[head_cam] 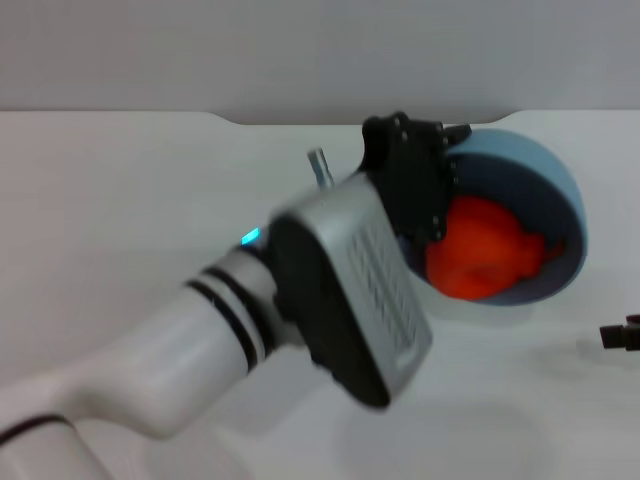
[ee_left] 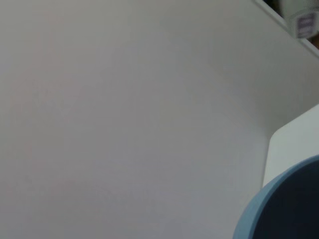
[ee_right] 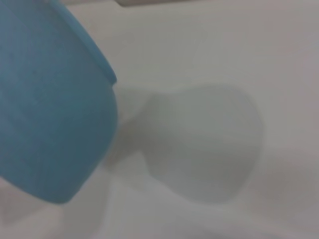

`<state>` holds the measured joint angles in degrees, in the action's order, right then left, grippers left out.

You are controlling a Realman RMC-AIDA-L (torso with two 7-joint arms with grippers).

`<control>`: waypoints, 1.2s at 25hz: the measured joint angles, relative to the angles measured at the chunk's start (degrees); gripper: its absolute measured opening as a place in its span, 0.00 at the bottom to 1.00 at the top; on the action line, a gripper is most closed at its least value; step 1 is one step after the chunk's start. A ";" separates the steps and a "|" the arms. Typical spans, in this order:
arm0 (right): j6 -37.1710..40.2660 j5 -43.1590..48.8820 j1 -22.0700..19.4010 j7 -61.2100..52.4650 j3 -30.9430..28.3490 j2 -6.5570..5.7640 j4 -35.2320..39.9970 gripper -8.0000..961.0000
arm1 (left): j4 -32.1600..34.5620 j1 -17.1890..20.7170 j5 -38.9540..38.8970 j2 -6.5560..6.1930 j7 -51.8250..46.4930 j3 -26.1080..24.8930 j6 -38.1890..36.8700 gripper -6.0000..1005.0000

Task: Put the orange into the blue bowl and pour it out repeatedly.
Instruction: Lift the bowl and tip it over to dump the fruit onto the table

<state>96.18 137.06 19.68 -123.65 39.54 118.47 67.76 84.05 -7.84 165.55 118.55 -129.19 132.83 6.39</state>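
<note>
Head view: one orange [head_cam: 482,255] inside one blue bowl [head_cam: 565,195]

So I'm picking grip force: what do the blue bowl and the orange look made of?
The blue bowl looks like smooth, rigid plastic: uniform light blue, with a soft sheen on its outer wall in the right wrist view. The orange is saturated red-orange and lumpy, possibly a plastic replica; real fruit can't be excluded.

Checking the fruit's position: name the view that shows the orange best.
Head view: the orange lies inside the tilted blue bowl, beside the left tool. The left and right wrist views show only the bowl, no orange.
</note>
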 joint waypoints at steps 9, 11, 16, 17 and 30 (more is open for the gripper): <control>0.50 1.38 -0.02 -0.02 -0.58 0.00 0.18 0.57 | -9.11 -0.60 -0.47 0.40 11.69 2.58 15.99 0.00; 0.51 1.38 0.03 -0.03 -0.59 0.00 0.18 0.57 | -11.26 -0.82 -0.54 0.42 14.71 3.04 19.30 0.00; 0.49 1.38 0.26 -0.23 -0.61 0.00 0.18 0.57 | -15.52 -1.68 -3.89 0.44 22.63 4.52 24.81 0.00; 0.49 1.38 0.31 -0.24 -0.61 0.00 0.18 0.57 | -16.24 -2.02 -6.10 0.45 25.43 4.93 25.55 0.00; 0.43 1.10 0.59 -0.42 -0.26 0.00 -0.01 0.57 | -18.33 -3.74 -22.91 0.37 35.92 6.99 32.39 0.00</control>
<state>96.60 138.17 20.27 -124.07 39.28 118.47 67.75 65.72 -11.58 142.64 118.92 -93.27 139.82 38.78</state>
